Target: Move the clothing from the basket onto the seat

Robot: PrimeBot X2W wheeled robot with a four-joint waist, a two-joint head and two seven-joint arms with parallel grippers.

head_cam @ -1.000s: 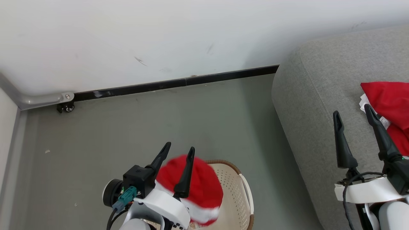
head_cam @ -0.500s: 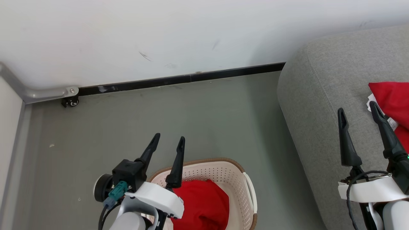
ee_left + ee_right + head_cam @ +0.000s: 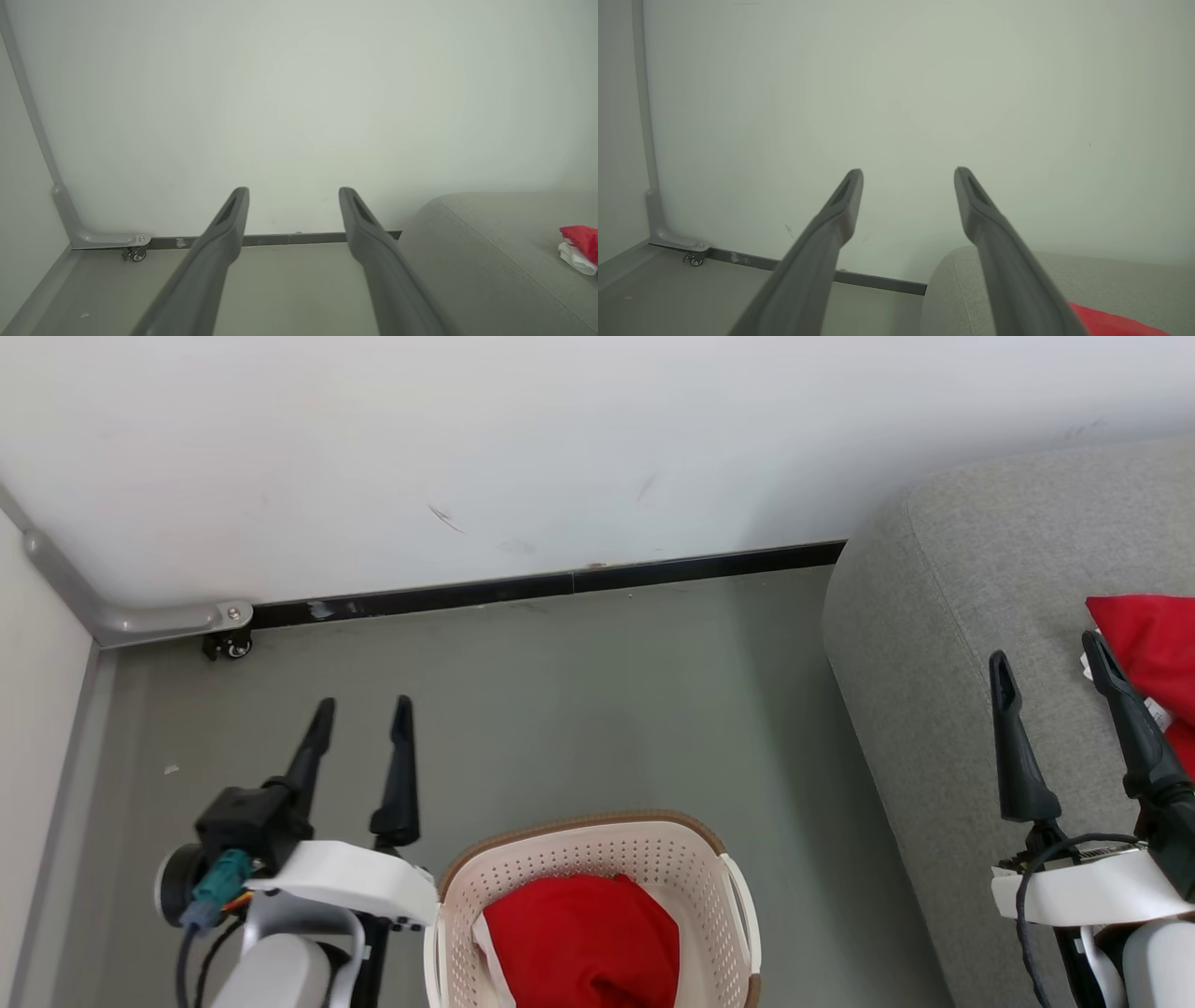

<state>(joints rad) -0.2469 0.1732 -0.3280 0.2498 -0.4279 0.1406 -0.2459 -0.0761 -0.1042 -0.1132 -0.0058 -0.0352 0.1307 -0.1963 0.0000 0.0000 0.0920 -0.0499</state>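
Clothing (image 3: 583, 938) bunched inside basket (image 3: 653, 857), standing on floor (image 3: 579, 709) near seat (image 3: 934, 644), strip of floor between. Second red piece (image 3: 1144, 639) lying on seat cushion. Left gripper (image 3: 362, 705) just beside basket, over floor, fingers spread, holding nothing. Right gripper (image 3: 1046, 651) over seat, spread wide, empty, close to second red piece. Beyond: white wall (image 3: 560, 448), black baseboard (image 3: 560, 583), grey frame foot (image 3: 159, 616) with caster (image 3: 229, 646) at far left.

Grey floor (image 3: 579, 709) meets a scuffed white wall (image 3: 560, 429) at a black skirting (image 3: 560, 584), straight ahead of the left hand (image 3: 364, 702). Ahead and to its left, a small caster (image 3: 229, 647) sits under a grey metal rail (image 3: 163, 616). A pale speck (image 3: 171, 769) lies on the floor left of the hand.
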